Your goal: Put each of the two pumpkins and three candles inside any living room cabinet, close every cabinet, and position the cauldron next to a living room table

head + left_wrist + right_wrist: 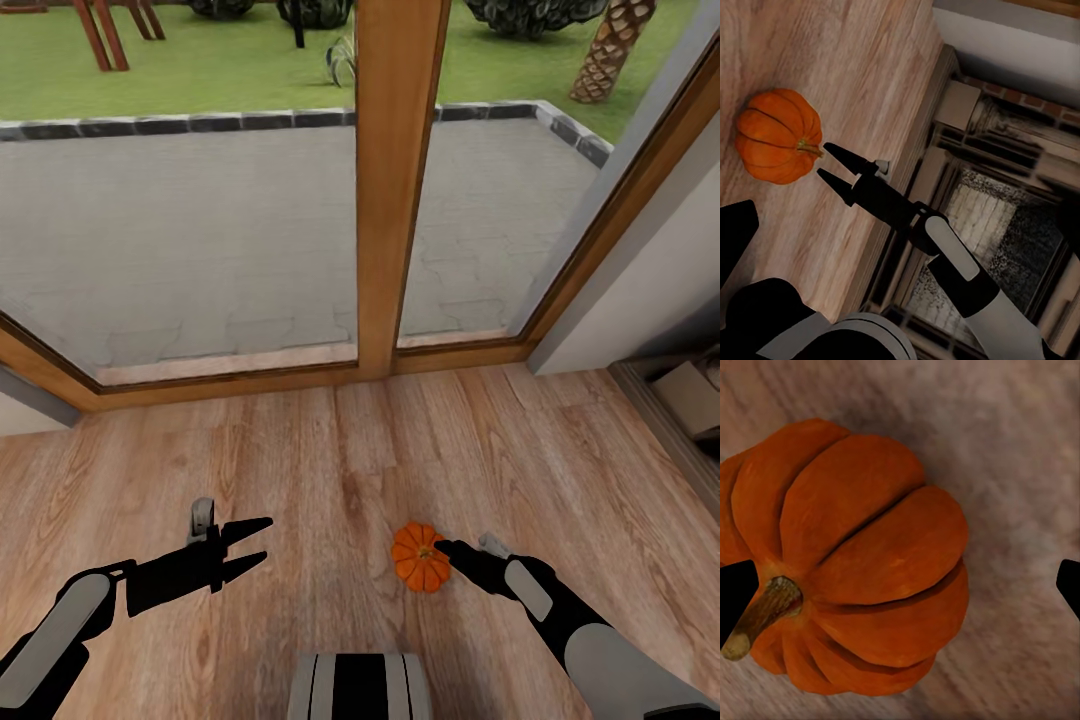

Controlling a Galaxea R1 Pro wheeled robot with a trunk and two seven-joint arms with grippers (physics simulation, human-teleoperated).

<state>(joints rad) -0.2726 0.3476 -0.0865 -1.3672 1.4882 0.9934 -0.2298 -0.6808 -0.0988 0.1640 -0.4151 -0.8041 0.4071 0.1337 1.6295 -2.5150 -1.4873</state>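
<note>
Two end effectors reach over the wood floor [330,450]: the left end effector [262,545] has its fingers apart and holds nothing; the right end effector [442,549], fingers also apart, sits right beside one pumpkin [420,557] lying on the floor near the robot. Beyond stands a glass door [398,180] onto a paved patio [180,220] and lawn.

Floor [330,450]: warm wood planks, running up to the window.
Window [200,220]: floor-level glass, wooden frame, thick wooden post [397,180] in the middle.
Beyond window: grey paved patio [180,230], dark stone edging, lawn [220,60], palm trunk [615,50].
Wall [650,270]: pale grey, right of window.
Light: even daylight.
</note>
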